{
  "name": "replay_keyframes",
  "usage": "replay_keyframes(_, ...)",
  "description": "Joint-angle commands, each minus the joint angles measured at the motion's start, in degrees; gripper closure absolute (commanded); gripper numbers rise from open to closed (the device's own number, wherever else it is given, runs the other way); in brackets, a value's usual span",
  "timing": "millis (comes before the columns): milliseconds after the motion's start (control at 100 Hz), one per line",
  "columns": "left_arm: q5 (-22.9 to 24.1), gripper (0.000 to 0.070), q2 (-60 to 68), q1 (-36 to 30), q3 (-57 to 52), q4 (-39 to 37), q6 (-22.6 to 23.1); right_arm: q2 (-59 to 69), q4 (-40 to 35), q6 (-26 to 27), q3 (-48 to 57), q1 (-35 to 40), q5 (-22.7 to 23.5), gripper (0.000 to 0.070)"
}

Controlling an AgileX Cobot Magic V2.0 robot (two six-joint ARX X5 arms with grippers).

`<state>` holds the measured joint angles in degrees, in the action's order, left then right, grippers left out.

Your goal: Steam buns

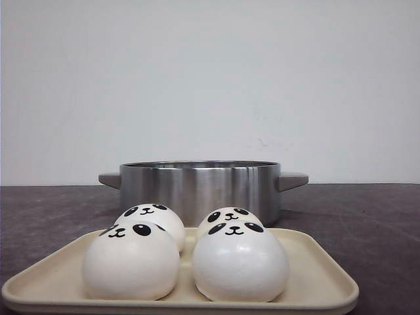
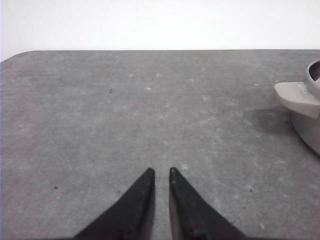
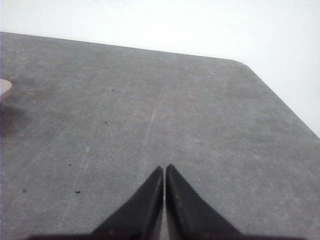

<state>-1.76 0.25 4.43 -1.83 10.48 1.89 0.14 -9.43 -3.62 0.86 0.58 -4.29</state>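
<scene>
Several white panda-faced buns sit on a cream tray (image 1: 328, 289) at the front of the table. Two are in front, one at the left (image 1: 131, 262) and one at the right (image 1: 240, 264). Two are behind them, one at the left (image 1: 154, 220) and one at the right (image 1: 230, 215). A steel pot (image 1: 200, 187) with grey handles stands just behind the tray. Neither gripper shows in the front view. My left gripper (image 2: 161, 171) hangs over bare table, its tips a narrow gap apart and holding nothing. My right gripper (image 3: 164, 167) is shut and empty over bare table.
The pot's handle (image 2: 300, 97) and wall show at the edge of the left wrist view. A sliver of the other handle (image 3: 4, 86) shows in the right wrist view. The dark grey tabletop (image 1: 367, 216) ends at a white wall.
</scene>
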Motion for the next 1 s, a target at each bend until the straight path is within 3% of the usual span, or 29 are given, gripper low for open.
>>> replay_keyframes(0,-0.37,0.0683,-0.07,0.13,1.03,0.24,-0.46,0.07,0.39,0.61,-0.15,-0.13,-0.2,0.07)
replay_keyframes(990,-0.37,0.0683,-0.07,0.13,1.03,0.24,-0.46,0.07,0.39,0.61,-0.15,-0.13,-0.2,0.07)
